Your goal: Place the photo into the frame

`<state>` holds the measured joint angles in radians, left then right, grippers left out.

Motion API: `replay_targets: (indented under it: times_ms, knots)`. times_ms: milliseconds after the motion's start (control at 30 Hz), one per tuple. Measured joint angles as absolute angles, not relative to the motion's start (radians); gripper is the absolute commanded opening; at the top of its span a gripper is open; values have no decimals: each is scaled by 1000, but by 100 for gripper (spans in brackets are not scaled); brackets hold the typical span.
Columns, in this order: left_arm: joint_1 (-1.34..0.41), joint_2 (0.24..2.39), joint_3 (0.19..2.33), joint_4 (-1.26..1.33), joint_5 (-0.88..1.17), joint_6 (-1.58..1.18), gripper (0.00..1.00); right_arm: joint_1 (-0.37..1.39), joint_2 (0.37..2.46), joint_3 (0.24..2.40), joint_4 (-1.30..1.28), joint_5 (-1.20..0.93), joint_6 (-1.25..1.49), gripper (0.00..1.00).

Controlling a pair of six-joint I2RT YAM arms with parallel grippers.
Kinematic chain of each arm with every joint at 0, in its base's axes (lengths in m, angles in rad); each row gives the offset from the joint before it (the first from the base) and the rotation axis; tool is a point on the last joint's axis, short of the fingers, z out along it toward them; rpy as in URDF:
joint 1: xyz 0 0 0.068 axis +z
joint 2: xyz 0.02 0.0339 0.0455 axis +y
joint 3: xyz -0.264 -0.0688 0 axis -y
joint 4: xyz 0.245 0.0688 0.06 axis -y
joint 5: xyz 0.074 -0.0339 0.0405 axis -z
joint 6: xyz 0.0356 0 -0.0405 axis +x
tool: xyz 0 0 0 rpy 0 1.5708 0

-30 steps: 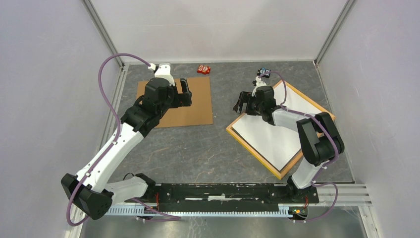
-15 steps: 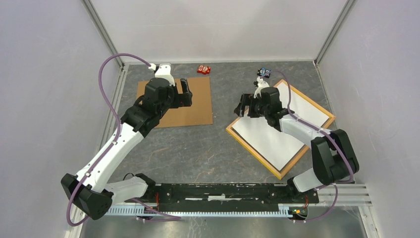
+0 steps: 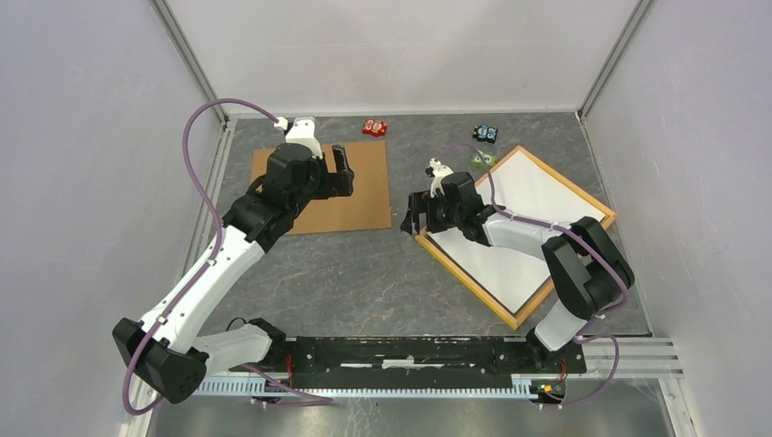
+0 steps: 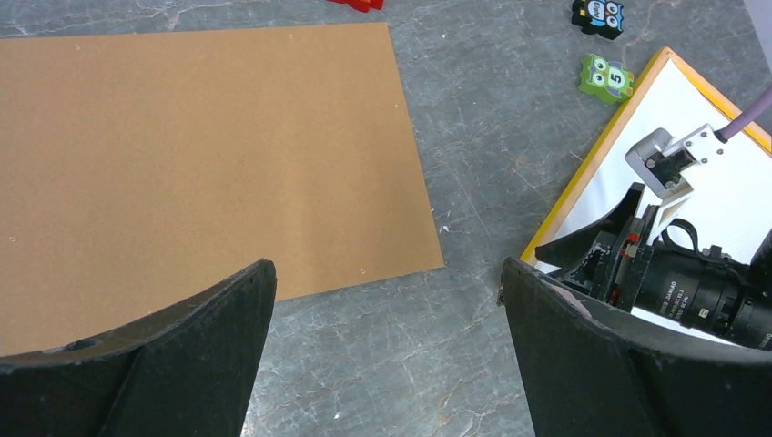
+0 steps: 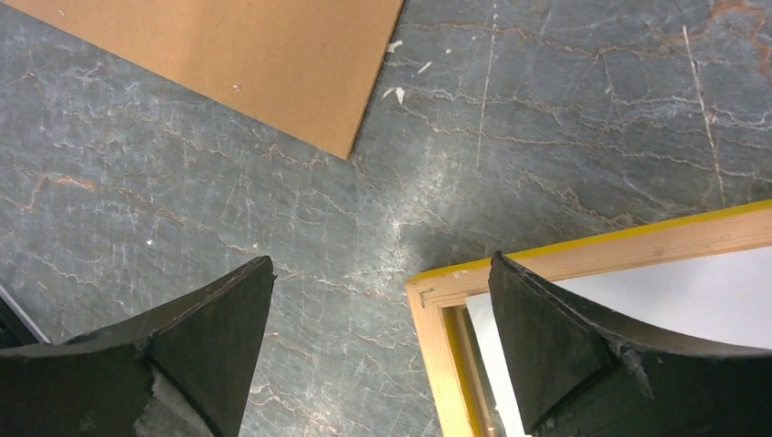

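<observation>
Over the frame (image 5: 583, 258) corner, right tool (image 5: 380, 264) wide open, empty

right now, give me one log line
left claw open over board | right claw open at frame corner | photo white side up inside frame

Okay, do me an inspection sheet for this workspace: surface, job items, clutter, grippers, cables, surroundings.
Surface: grey marbled tabletop, a few white specks.
Job's things: the photo lies white side up within the frame; a brown board lies apart, to the left.
Clutter: red piece, dark owl tile and green owl tile, all near the far edge.
Grippers: left gripper open above the brown board; right gripper open at the frame's left corner; both empty.
Cables: left purple cable loops off its arm; right purple cable runs from its wrist.
Surroundings: pale walls, metal corner posts.
</observation>
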<state>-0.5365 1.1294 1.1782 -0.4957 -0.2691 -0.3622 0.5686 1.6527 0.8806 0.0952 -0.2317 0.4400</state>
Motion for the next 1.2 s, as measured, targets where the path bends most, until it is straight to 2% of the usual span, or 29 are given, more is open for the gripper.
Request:
replay_targets:
  times_ms: [500, 733, 933, 1200]
  knots:
    - [-537, 1129, 1177, -492, -268, -358, 100, 572, 1649, 838, 109, -224, 440, 93]
    - [-537, 1130, 1177, -492, -268, -357, 100, 594, 1554, 788, -41, -212, 427, 94]
    - [-537, 1130, 1177, -492, -268, -357, 100, 594, 1445, 789, -101, -144, 414, 96]
    - [-537, 1130, 1177, -492, -256, -357, 100, 579, 1449, 802, -136, -10, 377, 98]
